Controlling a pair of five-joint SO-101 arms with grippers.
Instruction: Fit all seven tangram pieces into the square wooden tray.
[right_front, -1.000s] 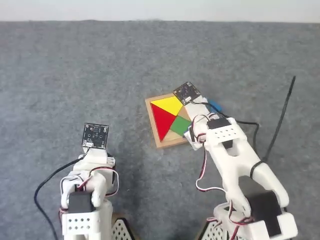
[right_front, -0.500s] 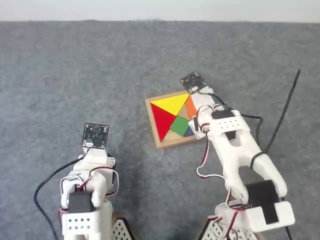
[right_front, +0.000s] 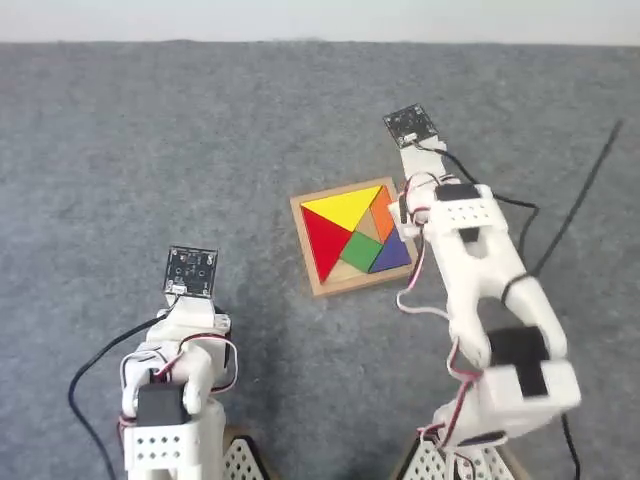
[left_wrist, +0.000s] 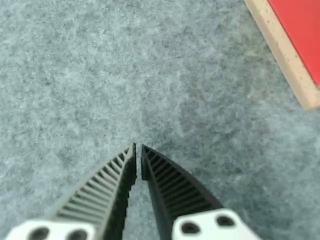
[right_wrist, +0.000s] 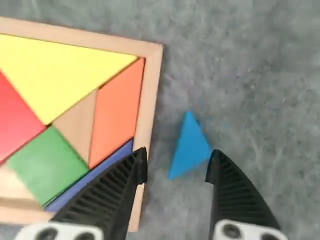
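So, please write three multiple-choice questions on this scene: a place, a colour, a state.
1. Where is the small blue triangle, relative to the square wooden tray? A inside it; B on the grey carpet beside it; C leaning on its rim.
2. What colour is the square piece in the tray? A green; B white; C black.
3. How is the left hand? A wide open; B shut, empty; C holding a piece.
B, it lies outside the rim; A, plainly green; B, its jaws meet over carpet.
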